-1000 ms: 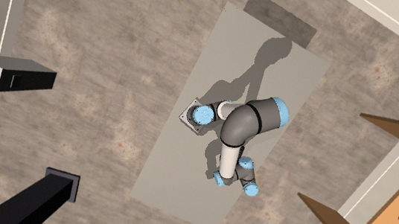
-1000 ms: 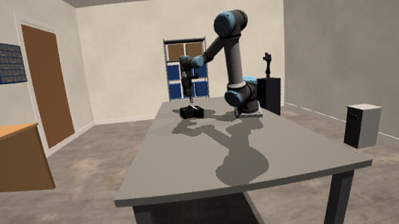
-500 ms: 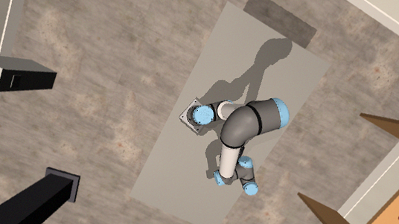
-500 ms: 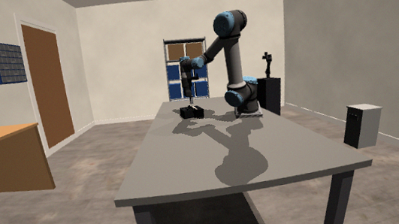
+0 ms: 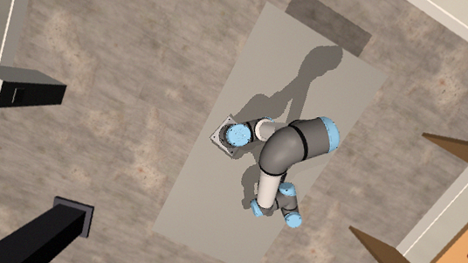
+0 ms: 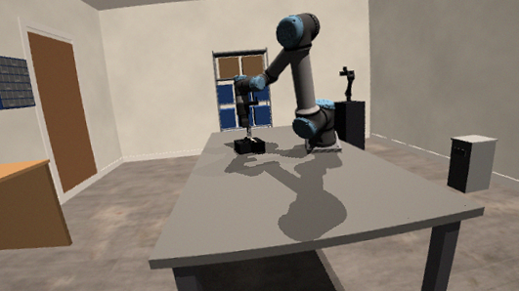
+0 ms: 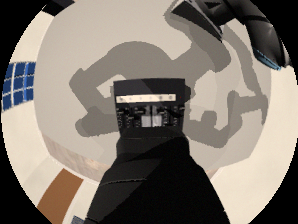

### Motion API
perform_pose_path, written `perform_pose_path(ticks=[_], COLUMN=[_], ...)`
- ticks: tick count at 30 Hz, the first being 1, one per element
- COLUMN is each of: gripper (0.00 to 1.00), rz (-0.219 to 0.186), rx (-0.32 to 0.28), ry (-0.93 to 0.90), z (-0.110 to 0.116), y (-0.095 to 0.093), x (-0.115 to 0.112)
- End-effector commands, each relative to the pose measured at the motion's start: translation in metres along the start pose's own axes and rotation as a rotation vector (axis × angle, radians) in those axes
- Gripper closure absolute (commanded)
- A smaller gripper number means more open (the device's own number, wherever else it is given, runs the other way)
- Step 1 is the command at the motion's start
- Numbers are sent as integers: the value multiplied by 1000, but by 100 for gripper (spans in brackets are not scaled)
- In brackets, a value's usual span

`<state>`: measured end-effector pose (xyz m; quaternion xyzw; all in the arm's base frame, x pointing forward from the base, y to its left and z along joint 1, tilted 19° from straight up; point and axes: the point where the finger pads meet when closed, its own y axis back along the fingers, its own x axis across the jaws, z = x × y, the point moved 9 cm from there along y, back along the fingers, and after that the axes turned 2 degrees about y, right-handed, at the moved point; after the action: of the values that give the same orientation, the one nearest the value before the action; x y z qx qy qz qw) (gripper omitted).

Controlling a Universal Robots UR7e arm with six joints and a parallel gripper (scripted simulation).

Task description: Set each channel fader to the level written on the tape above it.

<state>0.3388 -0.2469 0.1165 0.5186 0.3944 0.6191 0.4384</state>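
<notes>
1. Grey table stands in a beige-walled room with a brown door, a blue-and-brown shelf at the back and an orange bench to one side.
2. Arm base is bolted about midway along one long side of the table; the arm rises from it and bends over toward the desk.
3. Desk, a small black box, stands on the table just beside the base, toward the shelf.
4. Tool points straight down at the desk's top; whether it touches a cap cannot be told.
5. Its fingers are nearly closed, with a narrow gap between them.
6. Wrist view shows the desk with a pale tape strip across its far edge and dark caps below; levels and writing are too small to read.
7. From above, the arm hides the desk.
</notes>
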Motion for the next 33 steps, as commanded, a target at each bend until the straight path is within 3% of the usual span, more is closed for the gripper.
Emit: perform_pose_path(ticks=[1,33], gripper=[100,100], rz=[-1,-1], rx=[-1,-1], ry=[0,0], z=[0,0], y=[-2,-7], x=[0,0])
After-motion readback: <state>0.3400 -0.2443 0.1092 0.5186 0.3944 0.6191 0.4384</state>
